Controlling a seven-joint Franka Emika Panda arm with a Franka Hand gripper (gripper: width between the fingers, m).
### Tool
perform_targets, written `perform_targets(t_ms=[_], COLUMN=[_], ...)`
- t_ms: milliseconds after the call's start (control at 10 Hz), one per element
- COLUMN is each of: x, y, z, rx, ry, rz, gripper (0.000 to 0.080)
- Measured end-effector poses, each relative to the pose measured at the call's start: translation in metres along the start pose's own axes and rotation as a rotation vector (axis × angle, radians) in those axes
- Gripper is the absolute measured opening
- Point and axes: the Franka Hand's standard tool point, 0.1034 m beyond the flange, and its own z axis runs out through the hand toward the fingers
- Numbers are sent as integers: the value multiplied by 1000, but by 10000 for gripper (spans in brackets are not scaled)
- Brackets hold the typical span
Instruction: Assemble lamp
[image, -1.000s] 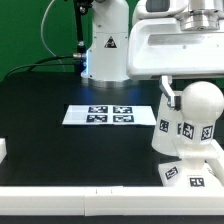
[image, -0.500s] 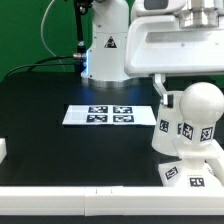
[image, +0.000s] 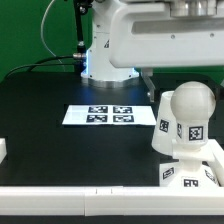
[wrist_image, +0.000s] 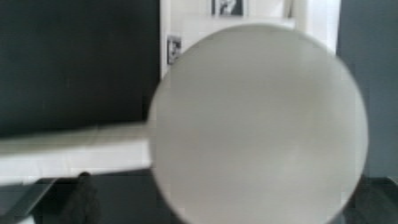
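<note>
The round white bulb (image: 190, 103) stands with its tagged neck on the stepped square base (image: 190, 178) at the exterior view's right. The tapered white shade (image: 160, 125) stands just to its left, partly covered by it. My gripper hangs level with the bulb. One dark finger (image: 148, 80) shows left of the bulb, and the white hand above runs out of frame. In the wrist view the bulb (wrist_image: 249, 120) fills the picture, blurred. My gripper (wrist_image: 222, 205) shows only as dark finger shapes at the corners, but it is open.
The marker board (image: 105, 115) lies flat in the middle of the black table (image: 50, 100). The robot's white pedestal (image: 105, 50) stands behind it. A white strip (image: 70, 195) edges the table's front, with a small white block (image: 3, 148) at the exterior view's left.
The arm's hand has swung toward the exterior view's left and looms larger. The bulb has shifted slightly left with it, and its tags have turned. The shade and the marker board have not moved.
</note>
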Motion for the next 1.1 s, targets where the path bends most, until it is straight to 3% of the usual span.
perform_targets(t_ms=[300,800,900,1100], x=[-7,-5,-5,-5], y=[-6,-14,-14,-14], z=[13,13,13,13], rx=[-10,-18,-17,-17], ry=[-78,-53,-53,-53], rz=[-5,-5,-6,57], gripper=[698,698,605,573])
